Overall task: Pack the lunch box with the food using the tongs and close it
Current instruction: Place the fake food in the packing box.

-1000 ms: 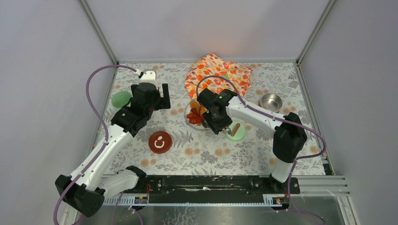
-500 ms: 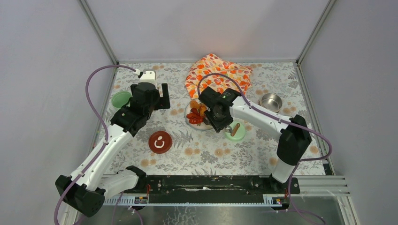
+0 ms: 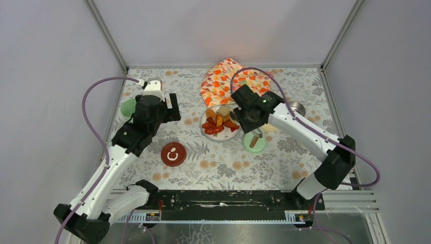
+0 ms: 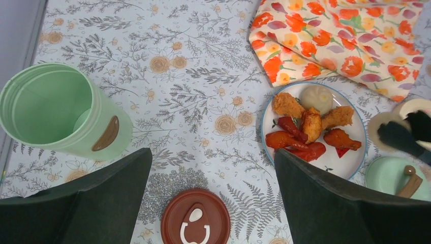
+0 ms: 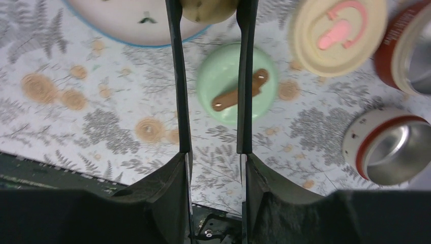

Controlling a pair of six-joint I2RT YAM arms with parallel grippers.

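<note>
My right gripper (image 5: pixel 213 155) is shut on the slim dark tongs (image 5: pixel 178 76), which run up the right wrist view. Their tips pinch a pale beige ball of food (image 5: pixel 208 9) at the plate's rim. Below the tongs lies the green lid (image 5: pixel 237 84). The white plate (image 4: pixel 350 170) holds orange-red chunks (image 4: pixel 292 140) and another pale ball (image 4: pixel 316 96). My left gripper (image 4: pixel 213 193) hangs open above the dark red lid (image 4: pixel 195 223). The mint-green pot of the lunch box (image 4: pixel 61 112) stands open at the left.
The cream lid (image 5: pixel 338 33) lies right of the plate, with two low steel bowls (image 5: pixel 391 145) (image 5: pixel 414 51) beyond it. The orange flower cloth (image 3: pixel 231 79) is bunched at the back. Grey walls close the table on three sides.
My right arm has swung right and toward the back, uncovering the plate, and its jaws have narrowed on the tongs. The left arm drew slightly left and toward the front, staying open.
</note>
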